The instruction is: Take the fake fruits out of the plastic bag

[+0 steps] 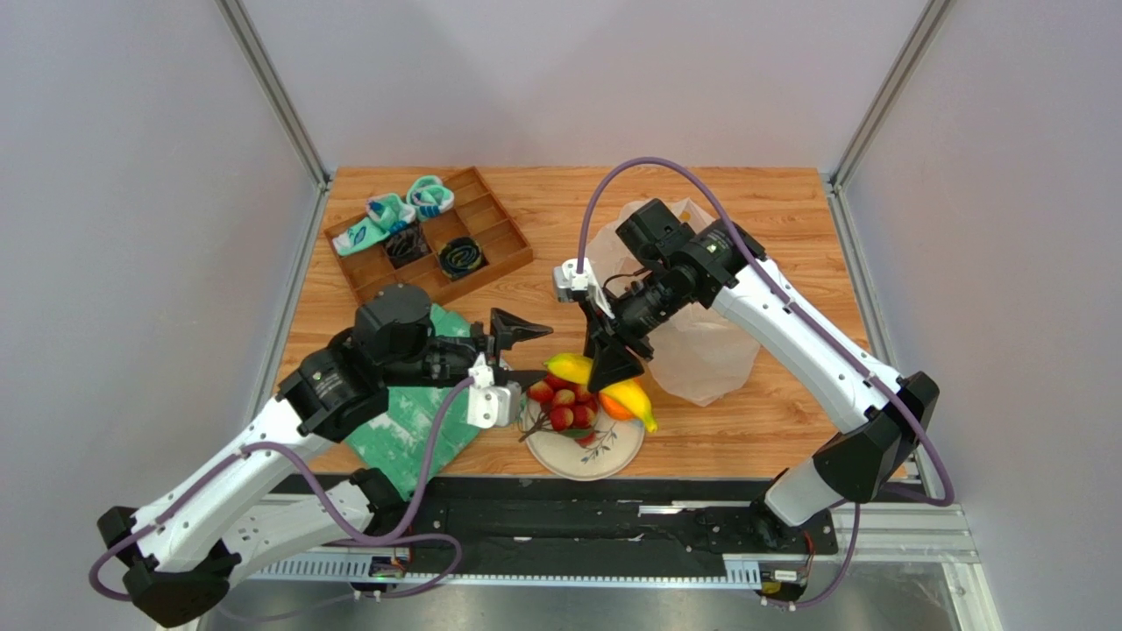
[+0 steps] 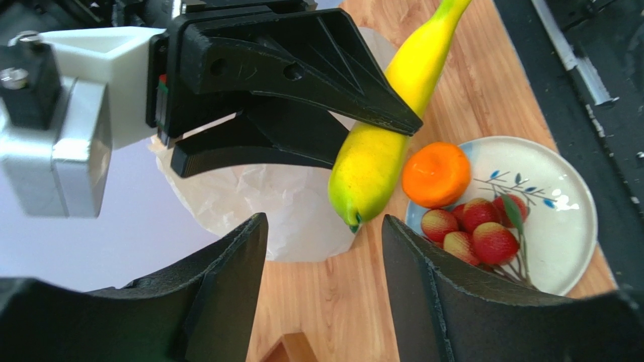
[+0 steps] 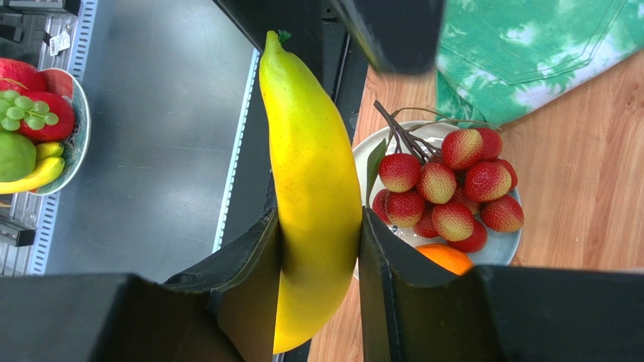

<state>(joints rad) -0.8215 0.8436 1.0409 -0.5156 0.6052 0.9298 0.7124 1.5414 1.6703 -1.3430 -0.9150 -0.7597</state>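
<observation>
My right gripper (image 1: pixel 613 362) is shut on the yellow banana (image 1: pixel 635 398) and holds it well above the plate (image 1: pixel 589 458). In the right wrist view the banana (image 3: pixel 314 166) is squeezed between both fingers. The red fruit cluster (image 1: pixel 564 401) and the orange (image 1: pixel 614 409) lie on the plate. The whitish plastic bag (image 1: pixel 705 355) lies crumpled behind, partly under the right arm. My left gripper (image 1: pixel 520 329) is open and empty, left of the banana; its wrist view shows the banana (image 2: pixel 385 128), orange (image 2: pixel 435 175), cluster (image 2: pixel 472 226) and bag (image 2: pixel 249 196). Grapes are in the bowl off the table.
A green-white mottled cloth (image 1: pixel 428 421) lies under the left arm, left of the plate. A wooden compartment tray (image 1: pixel 428 237) with small items stands at the back left. A bowl of other fruit (image 3: pixel 38 128) sits off the table, below its front edge.
</observation>
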